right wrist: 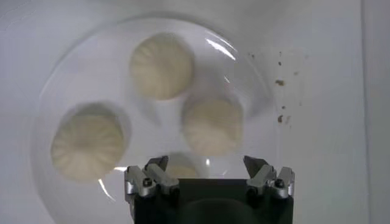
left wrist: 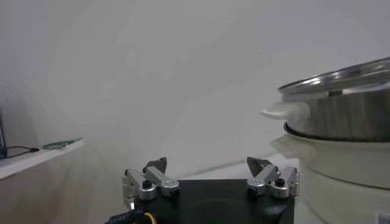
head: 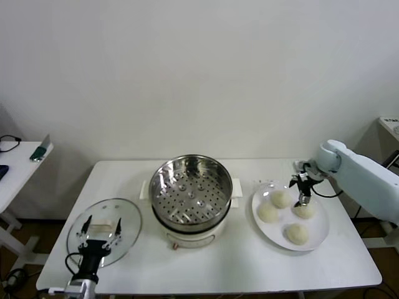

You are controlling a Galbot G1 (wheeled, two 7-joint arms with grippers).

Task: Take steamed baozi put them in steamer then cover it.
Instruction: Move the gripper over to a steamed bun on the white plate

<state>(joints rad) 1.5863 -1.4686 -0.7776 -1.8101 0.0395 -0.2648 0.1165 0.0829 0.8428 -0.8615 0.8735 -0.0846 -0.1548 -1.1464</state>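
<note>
Several cream-white baozi lie on a white plate [head: 319, 240] at the table's right, among them one [head: 280, 199] at the back and one [head: 297, 233] at the front. My right gripper [head: 302, 194] hangs open just above the plate, over the baozi [head: 305, 211] nearest it. In the right wrist view the gripper [right wrist: 206, 164] is empty, with baozi [right wrist: 212, 122] ahead of it. The steel steamer [head: 190, 190] stands empty mid-table on its white base. The glass cover [head: 128, 219] lies flat at the left. My left gripper [head: 101, 225] is open above it, holding nothing; it also shows as the left gripper [left wrist: 206, 164] facing the wall, with the steamer [left wrist: 347, 115] off to its right.
The white table [head: 249, 265] ends close behind the plate on the right and near the cover in front. A low side table [head: 19, 165] with a green object [head: 38, 151] stands at the far left. A white wall is behind.
</note>
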